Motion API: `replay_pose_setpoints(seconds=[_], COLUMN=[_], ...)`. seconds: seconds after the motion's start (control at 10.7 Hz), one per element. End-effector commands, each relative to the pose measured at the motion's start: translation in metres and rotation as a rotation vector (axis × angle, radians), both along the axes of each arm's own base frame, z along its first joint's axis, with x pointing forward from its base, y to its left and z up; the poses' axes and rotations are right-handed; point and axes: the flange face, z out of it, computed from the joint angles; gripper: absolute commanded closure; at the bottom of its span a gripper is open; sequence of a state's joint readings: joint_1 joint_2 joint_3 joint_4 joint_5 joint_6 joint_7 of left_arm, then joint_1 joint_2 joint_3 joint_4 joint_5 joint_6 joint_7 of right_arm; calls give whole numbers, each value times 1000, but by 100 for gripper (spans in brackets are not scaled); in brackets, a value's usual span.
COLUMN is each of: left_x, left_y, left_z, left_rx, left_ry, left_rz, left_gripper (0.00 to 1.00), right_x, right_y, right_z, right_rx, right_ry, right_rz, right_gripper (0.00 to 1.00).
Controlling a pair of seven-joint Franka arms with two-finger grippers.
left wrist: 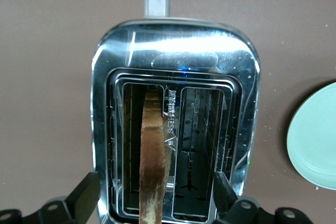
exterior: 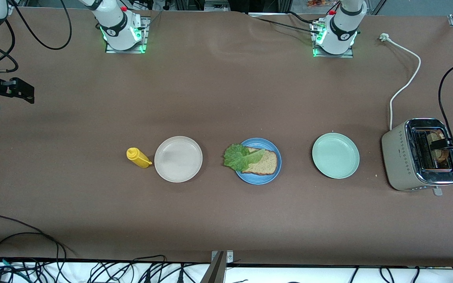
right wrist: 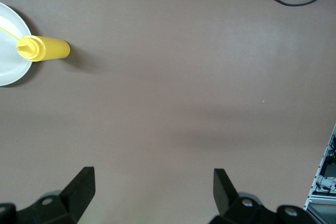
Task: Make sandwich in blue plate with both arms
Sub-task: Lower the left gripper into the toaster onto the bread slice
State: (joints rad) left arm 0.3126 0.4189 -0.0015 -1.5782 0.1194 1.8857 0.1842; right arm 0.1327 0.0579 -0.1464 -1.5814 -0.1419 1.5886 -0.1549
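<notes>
A second bread slice (left wrist: 153, 156) is seen standing on edge in the toaster (left wrist: 173, 45), directly below and between the left gripper (left wrist: 156, 195) fingers, held apart. On the blue plate (exterior: 258, 179), bread and lettuce (exterior: 241, 156) lie. The right gripper (right wrist: 155, 191), fingers apart, waits over bare surface.

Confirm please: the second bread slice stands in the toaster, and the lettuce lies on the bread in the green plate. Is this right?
Not quite. In the front view the lettuce lies on the bread in the blue plate, not the green one. The second bread slice does stand in the toaster.
</notes>
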Motion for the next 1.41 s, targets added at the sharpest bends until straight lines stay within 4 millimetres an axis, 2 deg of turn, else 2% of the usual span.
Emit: replay_pose_setpoints(seconds=[0.0,0.19,0.28,0.66,0.84,1.03,1.31], left_x=[-6,-7,-8,-11,-12,-13,-17], left_y=[12,13,15,19,19,15,9], left_z=[-15,-17,-18,-11,2,34,97], left_rx=[19,16,14,13,15,15,21], left_ry=[31,38,40,49,48,48,86], left_rz=[3,-3,-5,4,2,-15,-8], left_gripper=[45,88,99,100,100,100,100], right_x=[3,5,5,5,5,5,5], right_y=[3,2,2,2,2,2,2], right_z=[12,12,12,12,12,12,12], right_rx=[-13,-13,-13,-13,-13,-13,-13], right_ry=[-26,-38,-36,-38,-39,-41,-41], right_rz=[-10,-11,-10,-11,-11,-10,-10], right_gripper=[0,0,0,0,0,0,0])
